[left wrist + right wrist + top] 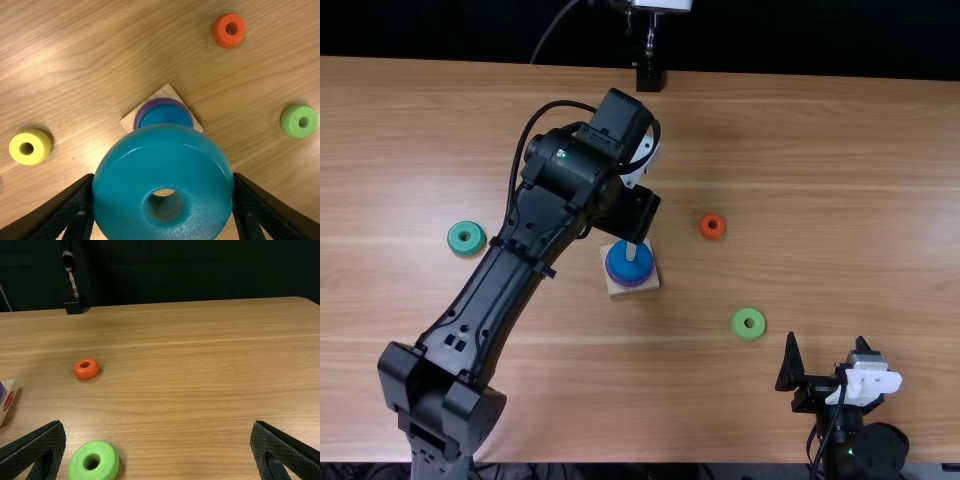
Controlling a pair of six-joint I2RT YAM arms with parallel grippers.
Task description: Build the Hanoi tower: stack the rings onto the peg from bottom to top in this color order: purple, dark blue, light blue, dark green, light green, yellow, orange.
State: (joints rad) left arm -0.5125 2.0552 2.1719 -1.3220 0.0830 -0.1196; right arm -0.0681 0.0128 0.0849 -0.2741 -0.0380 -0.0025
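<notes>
My left gripper (632,214) is over the wooden base (622,289), close to the peg (632,251). In the left wrist view this gripper (163,175) is shut on the light blue ring (150,170), which covers the peg there. A dark blue ring (629,264) lies on the purple ring (624,283) around the peg. Loose rings: dark green (466,238) at left, light green (749,323) and orange (712,226) right of the base, and yellow (30,146) in the left wrist view. The right gripper (826,338) stands open near the front right; its own view shows this gripper (158,422) empty.
The left arm stretches diagonally over the table (720,130), between the dark green ring and the base. A black stand (649,76) is at the table's far edge.
</notes>
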